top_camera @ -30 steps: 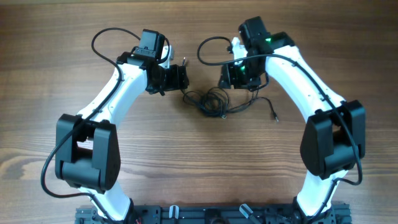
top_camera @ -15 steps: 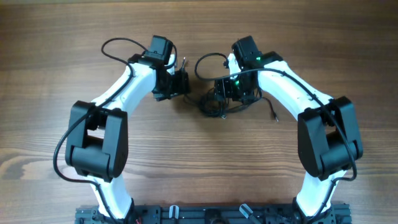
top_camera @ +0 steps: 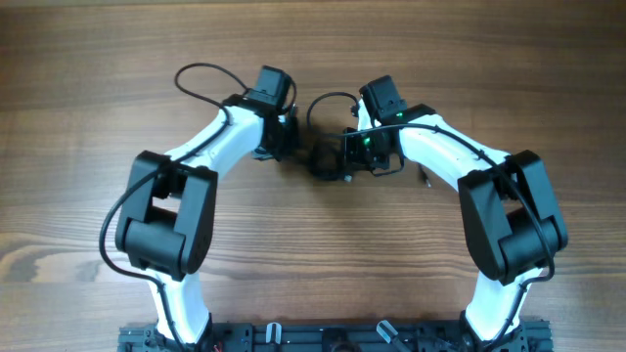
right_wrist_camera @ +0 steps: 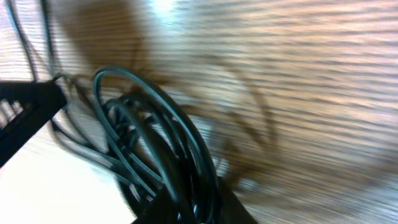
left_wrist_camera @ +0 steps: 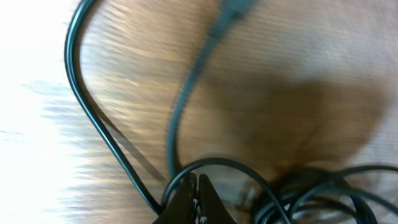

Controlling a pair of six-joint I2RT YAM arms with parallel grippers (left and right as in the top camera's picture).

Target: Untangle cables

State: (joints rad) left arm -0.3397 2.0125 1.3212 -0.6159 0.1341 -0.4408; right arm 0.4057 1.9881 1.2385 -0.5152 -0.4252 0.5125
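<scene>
1. The cables (top_camera: 330, 161) lie bunched on the table (top_camera: 98, 78) at its far middle, squeezed between your two claws. One plug (top_camera: 424, 180) trails off on the right side of the bunch, under the right arm.
2. Your left claw (left_wrist_camera: 194, 200) is shut and empty, just beside a single strand at the left edge of the bunch. More loops crowd just beside its tips.
3. Your right claw (right_wrist_camera: 189, 208) looks clamped round a thick sheaf of loops. That view is blurred, so you cannot count the strands it holds.
4. The claws sit very near each other. If they come to hold the same cord, or cords that cross, a hard pull apart will likely tighten the knot rather than open it.
5. The right grip takes several loops at once. If you drag it away, the whole bunch may travel as one lump and nothing comes free.
6. The left claw is empty and its tips meet. Under tension a strand held only there could slip out and spring back into the tangle.
7. With so little room between the claws, a careless swing could knock them together.
8. The trailing plug could hook a loop as the bunch shifts. Pull slowly and watch it.
</scene>
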